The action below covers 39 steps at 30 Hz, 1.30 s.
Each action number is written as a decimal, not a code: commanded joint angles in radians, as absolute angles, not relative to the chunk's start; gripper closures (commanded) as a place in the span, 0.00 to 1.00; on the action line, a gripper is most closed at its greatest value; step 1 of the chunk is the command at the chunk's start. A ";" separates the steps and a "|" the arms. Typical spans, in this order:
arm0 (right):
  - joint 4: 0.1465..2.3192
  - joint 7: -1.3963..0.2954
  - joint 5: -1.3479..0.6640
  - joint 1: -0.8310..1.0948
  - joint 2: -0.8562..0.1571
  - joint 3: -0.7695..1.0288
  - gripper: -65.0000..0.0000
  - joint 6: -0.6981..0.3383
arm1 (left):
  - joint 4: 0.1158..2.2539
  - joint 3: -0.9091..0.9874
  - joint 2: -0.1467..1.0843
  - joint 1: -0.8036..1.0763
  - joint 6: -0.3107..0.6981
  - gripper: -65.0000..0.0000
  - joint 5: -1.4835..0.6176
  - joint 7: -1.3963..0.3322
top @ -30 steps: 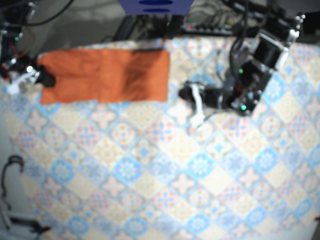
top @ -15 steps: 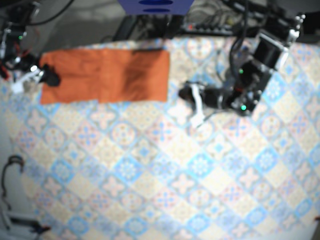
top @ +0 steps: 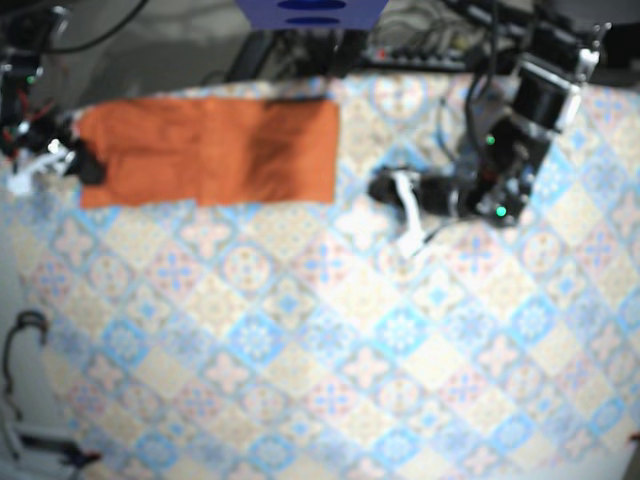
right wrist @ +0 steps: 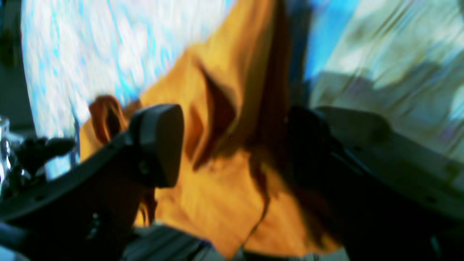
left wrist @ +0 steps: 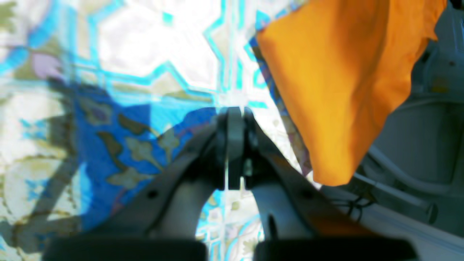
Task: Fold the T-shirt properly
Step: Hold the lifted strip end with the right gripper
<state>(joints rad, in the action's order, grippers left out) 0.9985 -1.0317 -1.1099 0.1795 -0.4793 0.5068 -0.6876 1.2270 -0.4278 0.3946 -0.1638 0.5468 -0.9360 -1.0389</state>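
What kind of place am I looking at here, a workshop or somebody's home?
Probably a robotics lab, not a home: a robot arm reaches over a patterned tablecloth, an orange T-shirt lies flat as practice material, and cables tangle behind it.

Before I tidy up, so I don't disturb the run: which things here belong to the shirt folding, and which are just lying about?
Job: orange T-shirt; right pincer, open at its end; left pincer, shut, empty.
Lying about: blue object; cables at the back.
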 commanded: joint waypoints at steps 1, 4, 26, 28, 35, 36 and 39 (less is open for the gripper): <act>1.004 -1.021 -1.099 0.173 -0.498 0.518 0.33 -0.698 | 1.241 -0.421 0.401 -0.180 0.553 1.00 -0.951 -1.027; 0.954 -1.017 -1.050 0.171 -0.496 0.518 0.33 -0.698 | 1.241 -0.421 0.401 -0.180 0.553 1.00 -0.951 -1.027; 0.901 -0.993 -1.041 0.174 -0.446 0.410 0.33 -0.698 | 1.241 -0.421 0.401 -0.180 0.553 1.00 -0.951 -1.027; 0.903 -0.993 -1.041 0.176 -0.446 0.400 0.34 -0.698 | 1.241 -0.421 0.401 -0.180 0.553 1.00 -0.951 -1.027; 0.903 -0.990 -1.040 0.173 -0.446 0.389 0.52 -0.698 | 1.241 -0.421 0.398 -0.180 0.553 1.00 -0.951 -1.027; 0.903 -0.990 -1.040 0.173 -0.446 0.389 0.53 -0.698 | 1.241 -0.421 0.398 -0.180 0.553 1.00 -0.951 -1.027; 0.903 -0.990 -1.040 0.173 -0.446 0.390 0.54 -0.698 | 1.241 -0.421 0.398 -0.180 0.553 1.00 -0.951 -1.027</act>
